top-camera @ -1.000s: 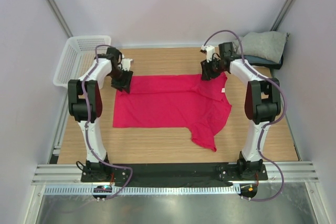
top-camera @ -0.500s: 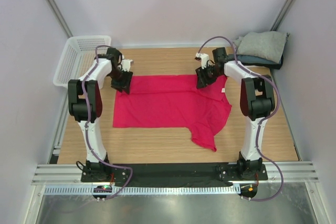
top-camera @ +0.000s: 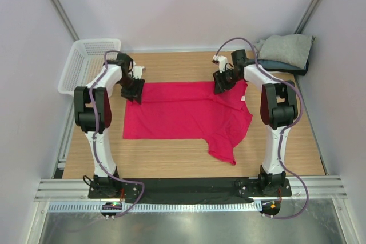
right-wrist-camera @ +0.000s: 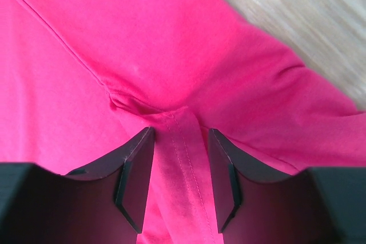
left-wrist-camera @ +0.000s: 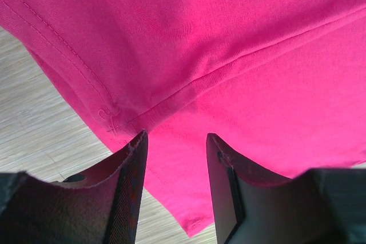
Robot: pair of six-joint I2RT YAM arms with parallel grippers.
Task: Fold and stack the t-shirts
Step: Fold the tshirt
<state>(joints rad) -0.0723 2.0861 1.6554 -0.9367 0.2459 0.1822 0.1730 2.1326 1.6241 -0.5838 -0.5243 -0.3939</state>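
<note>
Pink t-shirt [top-camera: 183, 112] straddled by half-open left pincer [left-wrist-camera: 175, 136] and right pincer [right-wrist-camera: 181, 132]

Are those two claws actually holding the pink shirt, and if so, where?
Nothing looks gripped yet. The left gripper and right gripper stand with jaws apart over the far edge of the crimson t-shirt.
</note>
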